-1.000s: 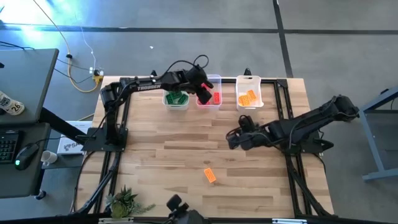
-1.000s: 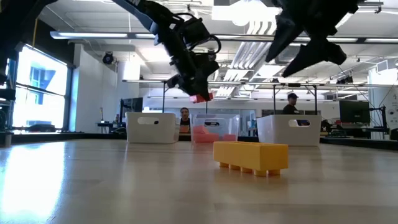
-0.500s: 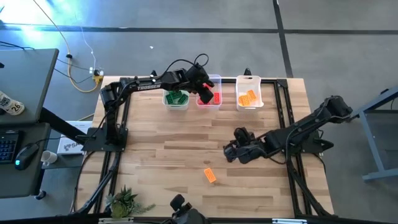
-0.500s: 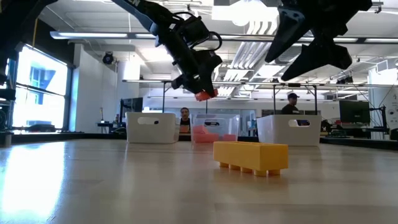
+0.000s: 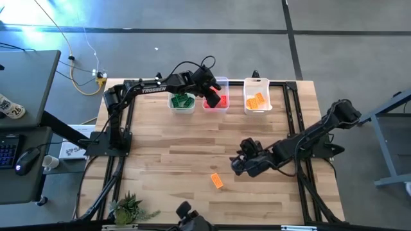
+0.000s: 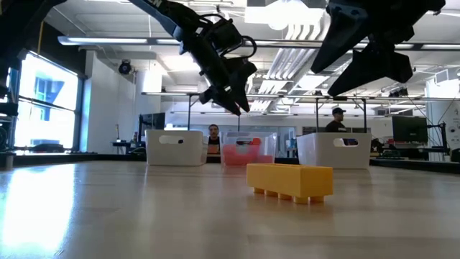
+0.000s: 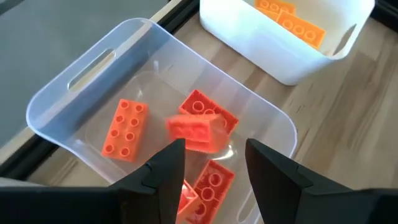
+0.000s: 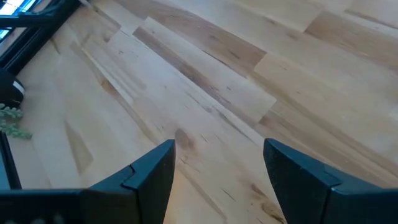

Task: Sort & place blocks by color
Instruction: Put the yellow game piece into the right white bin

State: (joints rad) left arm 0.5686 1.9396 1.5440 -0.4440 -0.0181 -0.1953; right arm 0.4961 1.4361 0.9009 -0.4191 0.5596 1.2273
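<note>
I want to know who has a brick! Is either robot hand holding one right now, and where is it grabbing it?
No, neither. The left gripper is open above the middle bin, with a red brick below its fingers. The right gripper is open over bare table.

Grey concrete floor (image 5: pixel 192 45) surrounds the pale wooden table (image 5: pixel 180 154), a dark desk (image 5: pixel 26 83) with a mouse (image 5: pixel 24 159) stands beside it, and beyond lie bright ceiling lights (image 6: pixel 287 14), a big window (image 6: pixel 43 101) and people at workstations.
</note>
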